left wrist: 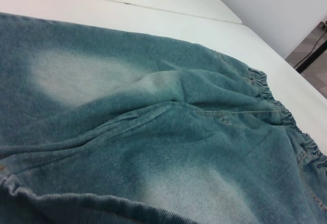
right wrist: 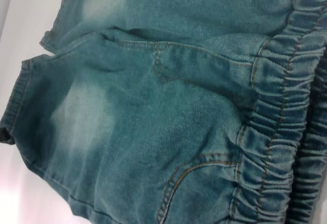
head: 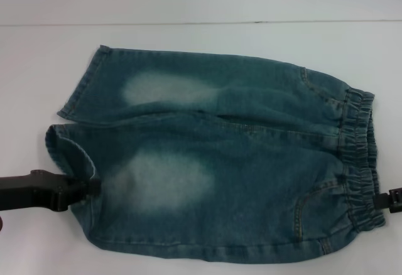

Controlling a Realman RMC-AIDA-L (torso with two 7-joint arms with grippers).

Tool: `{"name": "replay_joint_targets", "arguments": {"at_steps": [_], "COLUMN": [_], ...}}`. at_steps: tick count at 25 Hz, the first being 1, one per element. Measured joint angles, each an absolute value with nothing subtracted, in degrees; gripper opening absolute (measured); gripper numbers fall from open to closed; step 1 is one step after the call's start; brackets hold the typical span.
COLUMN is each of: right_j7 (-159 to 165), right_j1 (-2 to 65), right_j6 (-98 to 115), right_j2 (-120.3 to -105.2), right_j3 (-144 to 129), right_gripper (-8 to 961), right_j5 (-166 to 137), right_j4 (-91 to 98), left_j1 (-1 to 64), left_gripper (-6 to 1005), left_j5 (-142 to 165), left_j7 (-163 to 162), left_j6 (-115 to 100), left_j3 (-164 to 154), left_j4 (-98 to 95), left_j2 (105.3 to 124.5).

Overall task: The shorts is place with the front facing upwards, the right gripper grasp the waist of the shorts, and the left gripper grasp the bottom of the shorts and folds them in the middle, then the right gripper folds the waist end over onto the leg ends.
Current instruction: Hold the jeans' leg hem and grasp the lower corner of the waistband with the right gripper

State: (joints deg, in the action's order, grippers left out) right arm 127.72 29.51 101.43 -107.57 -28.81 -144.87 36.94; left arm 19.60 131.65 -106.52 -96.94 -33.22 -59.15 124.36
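The blue-green denim shorts (head: 220, 162) lie flat on the white table, front up, with pale patches on both thighs. The gathered waist (head: 358, 156) points right; the leg ends point left, the far hem (head: 81, 93) flat and the near hem (head: 72, 156) curled up. My left gripper (head: 93, 187) comes in from the left and is shut on the near leg's hem. My right gripper (head: 388, 199) shows only as a black tip against the near end of the waist. The wrist views show the near hem (left wrist: 76, 199) and the ruffled waist (right wrist: 276, 147) close up, without fingers.
The white table (head: 38, 55) runs on behind and to the left of the shorts, with a seam line (head: 188, 22) at the back. In the left wrist view the table's edge drops off beyond the waist, where a dark stand leg (left wrist: 311, 60) is on the floor.
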Motion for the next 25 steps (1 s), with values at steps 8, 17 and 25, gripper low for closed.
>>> {"name": "replay_joint_targets", "arguments": {"at_steps": [8,17,25], "right_j7": [127.9,127.8,127.4], "right_j1": [29.5,29.8,30.2], "right_j6": [99.8,98.4,98.0], "right_j2": [-108.04,-108.54,-109.22], "right_j3": [-28.8,-28.8,-28.5], "right_gripper": [774,772,763], "right_j5": [-144.7,-144.6,-144.6], "right_j4": [36.3,34.9,34.3], "left_j1": [19.6,19.6,19.6], "left_gripper": [28,28,27], "left_j5": [131.7,131.7,131.7], "left_j7": [-106.5,-106.5,-106.5], "left_j6": [-96.9,-96.9,-97.0], "left_j3": [-33.2,-33.2,-33.2], "left_j4": [-59.1,-59.1,-59.1], "left_j2": [124.36,124.36,124.36]}}
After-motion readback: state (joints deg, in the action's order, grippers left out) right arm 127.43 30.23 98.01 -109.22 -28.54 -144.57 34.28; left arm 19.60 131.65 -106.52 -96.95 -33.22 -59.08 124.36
